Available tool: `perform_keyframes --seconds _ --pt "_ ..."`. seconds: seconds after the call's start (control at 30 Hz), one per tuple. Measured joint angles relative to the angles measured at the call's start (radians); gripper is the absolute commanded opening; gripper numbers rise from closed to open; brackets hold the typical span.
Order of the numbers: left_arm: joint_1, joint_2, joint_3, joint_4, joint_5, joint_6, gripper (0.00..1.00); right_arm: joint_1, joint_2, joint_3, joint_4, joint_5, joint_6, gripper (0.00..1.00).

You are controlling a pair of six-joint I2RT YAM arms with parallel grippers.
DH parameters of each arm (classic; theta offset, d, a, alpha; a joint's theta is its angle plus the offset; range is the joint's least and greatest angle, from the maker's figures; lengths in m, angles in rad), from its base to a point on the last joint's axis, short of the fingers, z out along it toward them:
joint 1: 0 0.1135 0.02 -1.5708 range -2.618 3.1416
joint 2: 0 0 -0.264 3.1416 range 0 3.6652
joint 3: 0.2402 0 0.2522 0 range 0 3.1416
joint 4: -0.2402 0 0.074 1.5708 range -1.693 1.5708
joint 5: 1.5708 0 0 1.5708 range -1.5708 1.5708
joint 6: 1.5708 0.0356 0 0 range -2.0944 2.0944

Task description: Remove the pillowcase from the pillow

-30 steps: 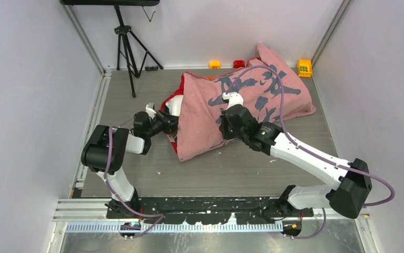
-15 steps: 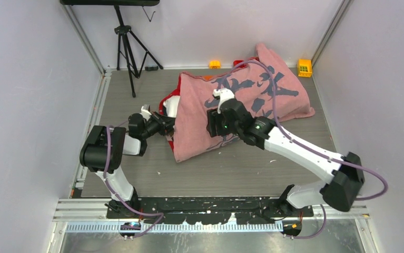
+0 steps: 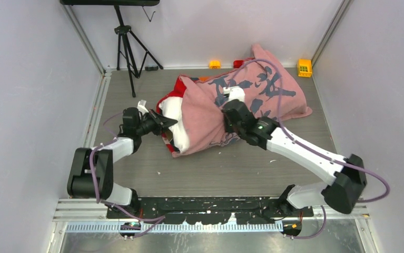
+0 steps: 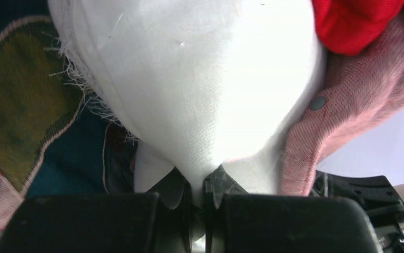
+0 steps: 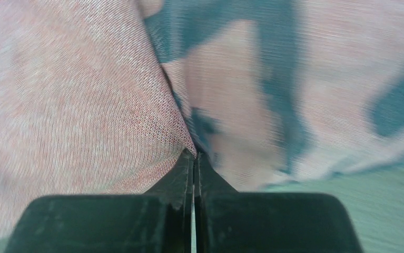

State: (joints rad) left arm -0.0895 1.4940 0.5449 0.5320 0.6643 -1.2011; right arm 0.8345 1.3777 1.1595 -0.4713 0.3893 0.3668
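The pillowcase [image 3: 252,97] lies inside out, faded pink with grey-blue blotches, across the back of the table. The white pillow [image 3: 177,125] sticks out of its open left end. My left gripper [image 3: 163,122] is shut on a corner of the pillow [image 4: 199,79], the white cloth pinched between its jaws [image 4: 197,182]. Pink hem and red cloth of the pillowcase [image 4: 357,89] sit on the right of that view. My right gripper [image 3: 230,117] rests on top of the pillowcase, shut on a fold of the pink fabric [image 5: 84,95] at its tips [image 5: 193,154].
A black tripod [image 3: 128,47] stands at the back left. Small yellow [image 3: 215,64] and red [image 3: 238,64] blocks and a yellow crate [image 3: 304,67] line the back wall. Pale walls close in on both sides of the grey table [image 3: 215,168].
My left arm has drawn the pillow corner to the left, baring more white pillow. My right gripper let go, shifted up the pillowcase and shut again.
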Motion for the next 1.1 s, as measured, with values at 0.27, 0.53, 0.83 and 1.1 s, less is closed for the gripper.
perform_keyframes --seconds 0.27,0.53,0.83,1.1 --pt "0.190 -0.136 0.031 -0.248 0.089 0.106 0.00 -0.294 -0.299 -0.188 -0.019 0.047 0.071 0.00" --pt "0.222 -0.241 0.024 -0.366 0.147 0.118 0.00 -0.354 -0.361 -0.229 -0.025 -0.138 0.070 0.61" --pt "0.139 -0.524 0.072 -0.678 -0.016 0.293 0.00 -0.321 -0.242 -0.055 -0.066 -0.420 0.010 0.72" --pt "0.039 -0.605 0.175 -0.848 -0.080 0.399 0.00 -0.060 -0.013 0.307 -0.092 -0.383 -0.088 0.72"
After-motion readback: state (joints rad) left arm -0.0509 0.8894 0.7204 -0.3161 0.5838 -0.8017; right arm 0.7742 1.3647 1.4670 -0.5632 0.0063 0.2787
